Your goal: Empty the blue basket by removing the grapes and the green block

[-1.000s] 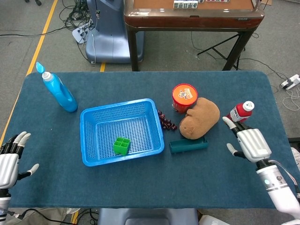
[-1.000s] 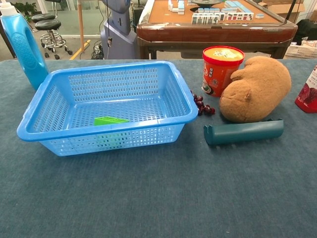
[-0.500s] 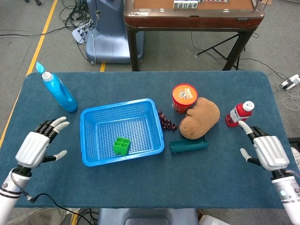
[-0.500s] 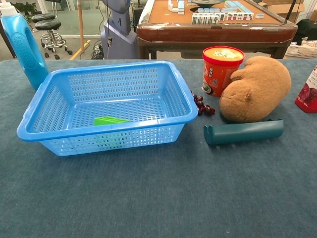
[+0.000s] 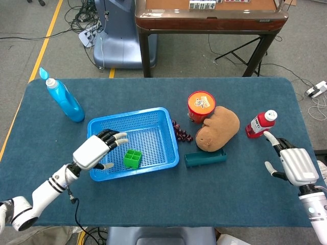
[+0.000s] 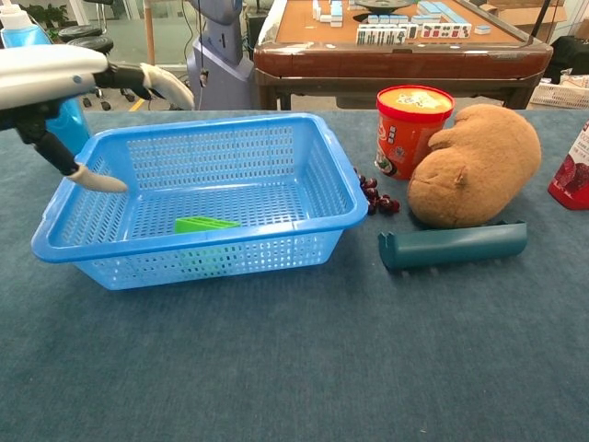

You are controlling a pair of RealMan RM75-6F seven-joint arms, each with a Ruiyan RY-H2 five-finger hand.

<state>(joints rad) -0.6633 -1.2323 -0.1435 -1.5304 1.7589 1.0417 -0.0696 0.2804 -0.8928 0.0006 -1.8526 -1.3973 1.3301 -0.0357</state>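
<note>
A: Surfaces? 
B: Perforated blue plastic basket [image 5: 134, 118], semi-gloss, mesh walls. Small green plastic block [image 5: 132, 158], smooth, just beyond the left hand's fingertips [image 5: 118, 136]. Left hand [image 5: 94, 150]: glossy white shell, black matt fingers.
A: Table?
B: Dark teal cloth table cover [image 6: 294, 368], matt, fine nap. Dark red grapes [image 6: 375, 195], shiny skins. Brown plush animal toy [image 6: 474, 164], fuzzy.
A: Right side?
B: Right hand [image 5: 294, 164], same white glossy shell. Red plastic bottle with white cap [image 5: 261, 123] just ahead of its fingers, glossy label. Teal plastic tube-shaped case [image 6: 452, 245], satin.
</note>
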